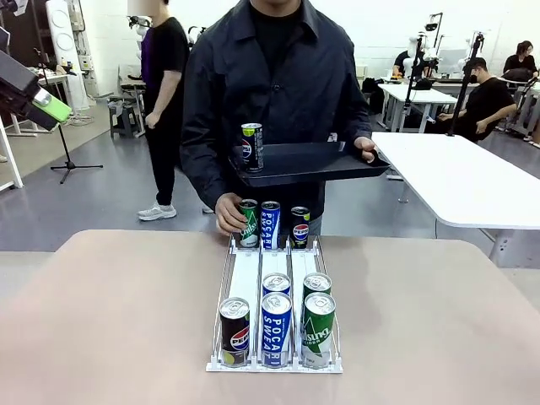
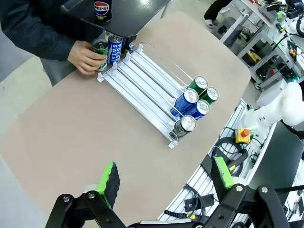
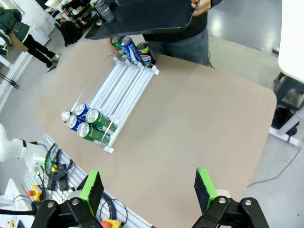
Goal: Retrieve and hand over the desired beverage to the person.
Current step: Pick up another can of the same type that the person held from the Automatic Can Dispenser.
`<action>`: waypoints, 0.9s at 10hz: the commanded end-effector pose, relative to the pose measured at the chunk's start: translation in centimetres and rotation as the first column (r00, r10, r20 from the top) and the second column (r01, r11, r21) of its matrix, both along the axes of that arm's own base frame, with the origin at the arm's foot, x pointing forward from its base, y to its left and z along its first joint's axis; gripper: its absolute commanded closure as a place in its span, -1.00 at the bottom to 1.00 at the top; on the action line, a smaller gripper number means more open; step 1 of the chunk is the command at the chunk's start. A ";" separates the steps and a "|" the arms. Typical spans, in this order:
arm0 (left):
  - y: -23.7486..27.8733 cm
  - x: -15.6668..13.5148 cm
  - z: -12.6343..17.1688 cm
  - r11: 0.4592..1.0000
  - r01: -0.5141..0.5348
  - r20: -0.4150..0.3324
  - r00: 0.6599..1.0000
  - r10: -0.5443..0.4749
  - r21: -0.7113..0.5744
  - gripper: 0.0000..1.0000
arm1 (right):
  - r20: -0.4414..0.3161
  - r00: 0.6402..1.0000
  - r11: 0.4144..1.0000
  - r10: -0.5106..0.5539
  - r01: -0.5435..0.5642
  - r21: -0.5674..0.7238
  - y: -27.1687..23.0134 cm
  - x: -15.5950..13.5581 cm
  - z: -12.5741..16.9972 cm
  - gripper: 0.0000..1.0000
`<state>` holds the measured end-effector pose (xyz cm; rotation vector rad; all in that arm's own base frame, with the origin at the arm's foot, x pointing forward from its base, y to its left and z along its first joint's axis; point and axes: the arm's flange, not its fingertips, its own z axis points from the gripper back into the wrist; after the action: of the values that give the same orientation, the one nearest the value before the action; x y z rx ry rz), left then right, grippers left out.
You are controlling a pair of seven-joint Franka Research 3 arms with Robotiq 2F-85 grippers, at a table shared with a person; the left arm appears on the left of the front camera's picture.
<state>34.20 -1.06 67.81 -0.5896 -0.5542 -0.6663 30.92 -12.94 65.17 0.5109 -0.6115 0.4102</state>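
Front view: the person in the dark jacket [image 1: 278,76] touches a green can [image 1: 247,224] at the far end of the white wire rack [image 1: 245,270] on the beige table [image 1: 110,321]. Left fingers [image 2: 110,178] and right fingers [image 3: 205,186] stand open, empty; retrieval and handover are both left, it seems.

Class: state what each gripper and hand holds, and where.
Left gripper, right gripper: nothing. One hand grips the black tray's rim; the other hand wraps the green can's side.

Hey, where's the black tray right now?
Front view: the person holds the tray at the table's far side, above the rack's far end, a Pepsi can standing on its left part.
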 end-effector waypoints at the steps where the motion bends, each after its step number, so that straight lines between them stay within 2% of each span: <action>1: 0.0 0.1 0.1 1.000 0.001 0.006 1.000 -0.001 -0.003 -1.00 | 0.014 1.000 0.999 0.024 -0.024 0.032 0.0 0.2 0.0 -1.00; 9: 0.0 0.1 0.1 1.000 0.001 0.006 1.000 -0.001 -0.003 -1.00 | 0.014 1.000 0.999 0.024 -0.024 0.032 0.0 0.2 0.0 -1.00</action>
<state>34.20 -1.07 67.81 -0.5889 -0.5543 -0.6661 30.92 -12.94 65.17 0.5108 -0.6116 0.4104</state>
